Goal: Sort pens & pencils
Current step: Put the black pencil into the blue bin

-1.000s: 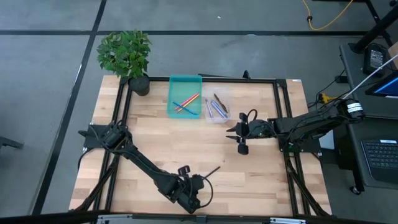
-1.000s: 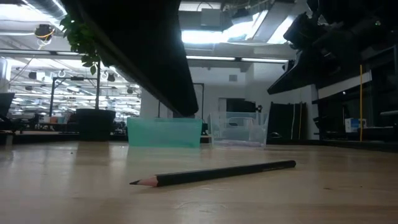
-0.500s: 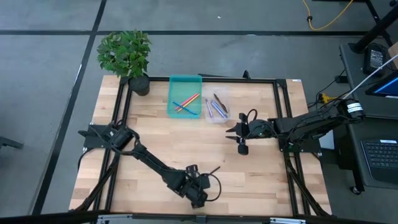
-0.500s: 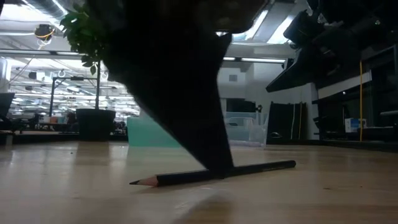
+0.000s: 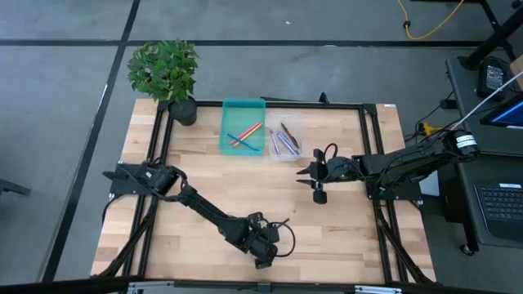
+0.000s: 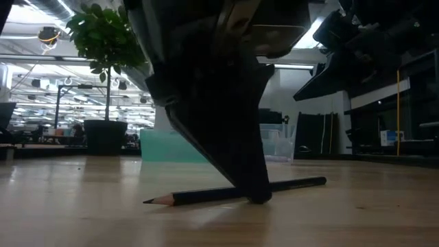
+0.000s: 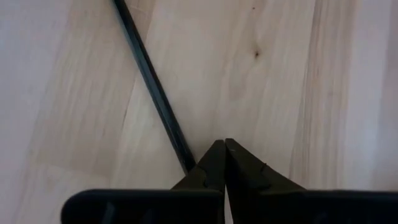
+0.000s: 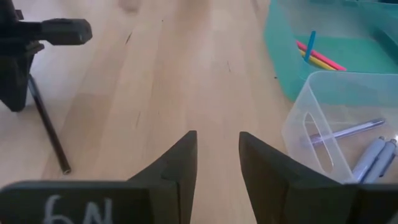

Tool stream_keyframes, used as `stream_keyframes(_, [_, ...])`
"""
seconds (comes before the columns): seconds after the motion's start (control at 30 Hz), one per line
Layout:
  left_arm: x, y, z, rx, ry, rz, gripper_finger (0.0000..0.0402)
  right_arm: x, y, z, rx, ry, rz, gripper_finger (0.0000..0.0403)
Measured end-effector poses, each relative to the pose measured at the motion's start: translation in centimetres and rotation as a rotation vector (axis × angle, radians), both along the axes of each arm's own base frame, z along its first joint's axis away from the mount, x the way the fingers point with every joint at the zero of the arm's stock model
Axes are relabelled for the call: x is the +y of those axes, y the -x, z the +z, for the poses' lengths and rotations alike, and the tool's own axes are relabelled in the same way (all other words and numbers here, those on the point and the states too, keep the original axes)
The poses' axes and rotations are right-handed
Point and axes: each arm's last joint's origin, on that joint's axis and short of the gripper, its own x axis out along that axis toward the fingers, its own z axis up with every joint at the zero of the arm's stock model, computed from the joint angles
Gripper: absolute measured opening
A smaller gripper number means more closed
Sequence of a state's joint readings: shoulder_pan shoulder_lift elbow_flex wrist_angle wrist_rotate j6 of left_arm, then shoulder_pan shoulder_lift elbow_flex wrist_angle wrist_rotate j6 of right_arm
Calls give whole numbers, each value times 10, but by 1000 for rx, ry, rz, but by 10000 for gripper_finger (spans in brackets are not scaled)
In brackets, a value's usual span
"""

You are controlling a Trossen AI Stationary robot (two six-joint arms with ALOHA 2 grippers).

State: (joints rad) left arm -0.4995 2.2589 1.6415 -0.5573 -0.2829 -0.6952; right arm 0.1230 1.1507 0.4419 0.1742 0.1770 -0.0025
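Note:
One black pencil (image 5: pixel 281 222) lies flat on the wood near the table's near edge; in the low view the pencil (image 6: pixel 295 184) points its tip left. My left gripper (image 7: pixel 222 146) is shut, and its tips (image 6: pixel 259 197) are down at the table on the pencil's near side, just past its middle. My right gripper (image 8: pixel 217 152) is open and hovers mid-table (image 5: pixel 310 181), right of centre, holding nothing. Pink, yellow and blue sticks lie in the teal tray (image 5: pixel 243 104). Purple and dark ones lie in the clear tray (image 5: pixel 285 155). My left gripper comes down slanting from above with its fingers shut. The outer side of one finger (image 7: pixel 200 171) stands right against the black pencil's shaft (image 7: pixel 177 146). Whether it touches the shaft, I cannot tell. The pencil lies flat on the table.
A potted plant (image 5: pixel 165 72) stands at the far left corner. The two trays sit side by side at the far edge. Black frame rails (image 5: pixel 372 139) run along the table's sides. Bare wood lies between the trays and the pencil.
My left gripper has moved toward the table's right and down, from beside the pencil until its shut tips are at the table against the shaft. The pencil has stayed where it was.

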Motion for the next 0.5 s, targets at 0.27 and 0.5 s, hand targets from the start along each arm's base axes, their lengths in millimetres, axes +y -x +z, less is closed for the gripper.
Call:
stream_keyframes(0.27, [4,9,-3,43,-137,30,0,0,0,0,-1,-8,14,120])
stream_keyframes(0.5, [14,21,-6,132,-280,92,0,1,0,0,-2,-29,10,119])
